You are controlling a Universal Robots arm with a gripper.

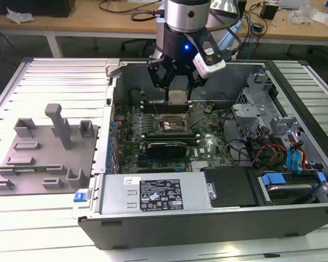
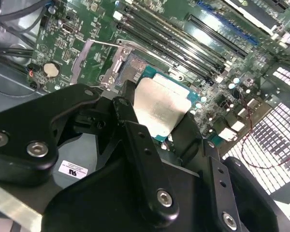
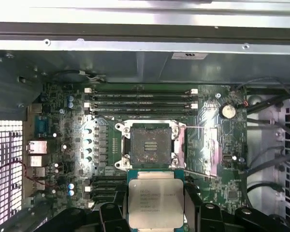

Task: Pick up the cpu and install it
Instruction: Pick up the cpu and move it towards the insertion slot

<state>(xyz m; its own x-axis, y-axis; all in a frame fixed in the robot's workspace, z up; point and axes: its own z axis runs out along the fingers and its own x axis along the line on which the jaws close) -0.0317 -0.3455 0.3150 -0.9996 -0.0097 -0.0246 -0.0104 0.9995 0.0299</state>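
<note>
My gripper hangs inside the open computer case, shut on the cpu. The cpu is a small square chip with a silvery top plate, and black fingers press on two opposite edges of it. In both wrist views the cpu is held flat above the green motherboard. The dark square socket lies open and bare just beyond the chip, with its metal bracket folded aside. In the exterior view the socket sits below and slightly in front of the gripper.
Memory slots run along the far side of the socket. A silver box with a white label fills the case's front. Drive bays and coloured cables crowd the exterior view's right. A grey fixture plate lies outside on the left.
</note>
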